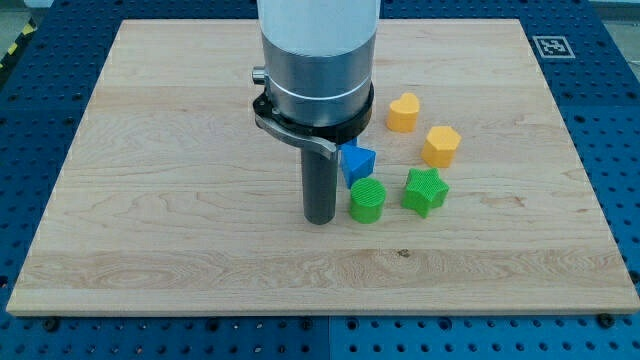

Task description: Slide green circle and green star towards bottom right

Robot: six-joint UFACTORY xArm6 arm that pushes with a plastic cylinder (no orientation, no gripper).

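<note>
The green circle (pixel 367 201) lies on the wooden board (pixel 160 200) a little right of centre. The green star (pixel 425 191) lies just to its right, a small gap between them. My tip (pixel 320 219) stands on the board right beside the green circle's left side, touching or nearly touching it. The rod rises from there into the grey arm body above.
A blue block (pixel 357 162), roughly triangular, sits just above the green circle, next to the rod. A yellow heart (pixel 403 112) and a yellow hexagon (pixel 441 146) lie up and to the right. The board's right edge is near x 600.
</note>
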